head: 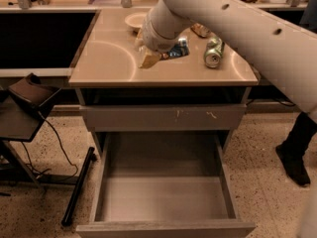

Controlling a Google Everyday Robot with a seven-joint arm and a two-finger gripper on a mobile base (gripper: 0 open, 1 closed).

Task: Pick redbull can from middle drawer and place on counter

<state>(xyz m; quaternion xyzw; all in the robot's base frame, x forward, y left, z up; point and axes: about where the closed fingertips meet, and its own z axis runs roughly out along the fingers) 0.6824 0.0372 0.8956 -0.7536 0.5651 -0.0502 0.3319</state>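
Observation:
The redbull can (177, 49), blue and silver, is held in my gripper (159, 54) just over the middle of the beige counter (106, 58). The gripper hangs from the big white arm that reaches in from the upper right, and its pale yellow fingers (148, 58) are shut on the can's left end. I cannot tell whether the can touches the counter top. The middle drawer (163, 200) is pulled wide open below, and its floor is bare.
A green can (213, 52) lies on its side on the counter's right part. An orange-brown can (200, 29) and a white bowl (133, 20) sit further back. The closed scratched drawer front (163, 117) is above the open drawer. A black stand (25, 100) is left, a person's leg (297, 148) right.

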